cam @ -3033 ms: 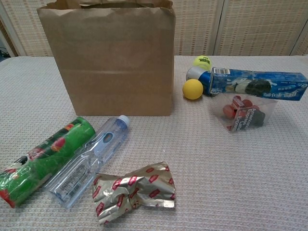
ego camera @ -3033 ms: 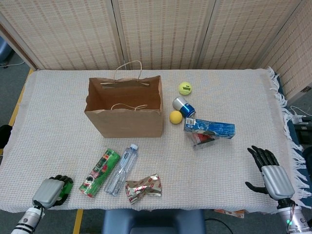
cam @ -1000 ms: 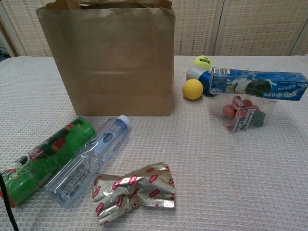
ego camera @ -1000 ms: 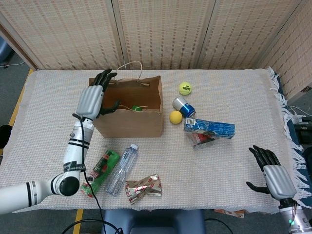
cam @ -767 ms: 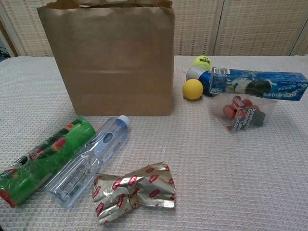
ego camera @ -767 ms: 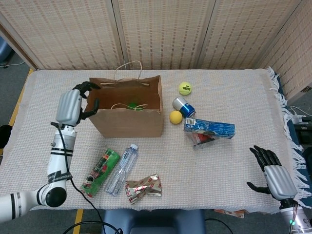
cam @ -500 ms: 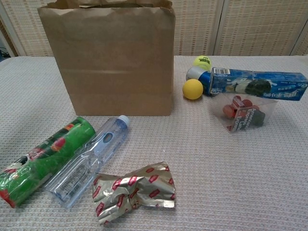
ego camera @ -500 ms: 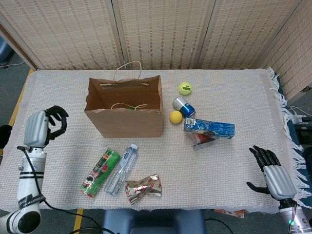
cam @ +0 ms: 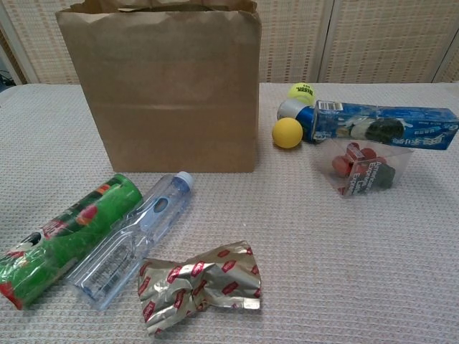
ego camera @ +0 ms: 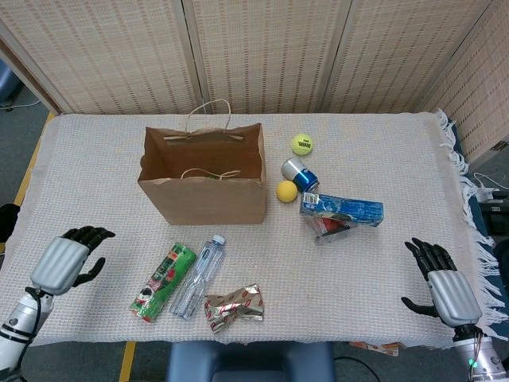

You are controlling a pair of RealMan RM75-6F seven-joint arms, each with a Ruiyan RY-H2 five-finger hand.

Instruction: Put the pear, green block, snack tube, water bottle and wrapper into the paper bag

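Left hand [ego camera: 65, 259] hovered near the table's [ego camera: 382, 263] front-left edge, fingers apart and holding nothing, with bare cloth between it and the snack tube [ego camera: 163, 282] just to its right. Right hand [ego camera: 444, 286] hung spread and empty by the fringed front-right corner, well apart from everything. Beside the tube lay the water bottle [ego camera: 197, 276], touching it, and the crumpled wrapper [ego camera: 234, 306] sat near the front edge. Behind them the paper bag [ego camera: 203, 173] stood upright and open; its inside could not be made out. Open cloth lay left of the bag.
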